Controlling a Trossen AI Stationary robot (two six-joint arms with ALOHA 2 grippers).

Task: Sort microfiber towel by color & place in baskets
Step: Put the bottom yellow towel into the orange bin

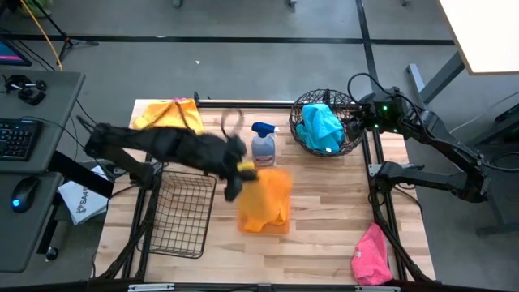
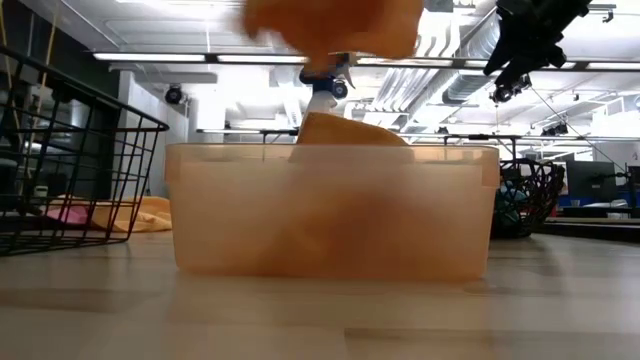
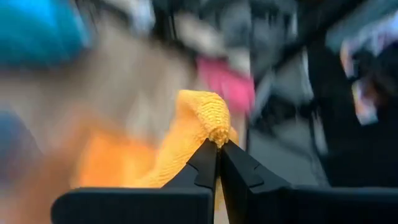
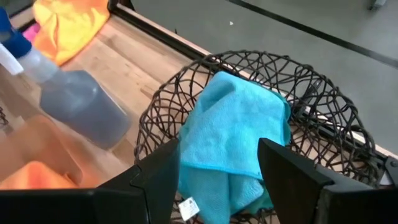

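- I have the left gripper point(image 1: 242, 166) over the orange bin point(image 1: 264, 202), fingers clamped on an orange towel point(image 3: 205, 118); I'd lower before letting go.
- The right gripper point(image 4: 219, 163) hangs, fingers apart, above the round wire basket point(image 4: 323, 134) with its blue towel point(image 4: 239, 134).
- The wooden worktop point(image 1: 324, 203) carries a pink towel point(image 1: 371, 253) near its edge; grey floor lies beyond.

An orange towel point(image 1: 268, 195) hangs over the translucent orange bin point(image 1: 264, 221) at table centre, pinched in the left gripper point(image 1: 246, 167). A blue towel point(image 1: 322, 126) lies crumpled in the round wire basket point(image 1: 352, 139) at 1 o'clock. The black grid basket point(image 1: 180, 215) (tilted) sits at 8 o'clock. A yellow towel point(image 1: 170, 113) lies at 11 o'clock, a pink towel point(image 1: 371, 255) at 5.
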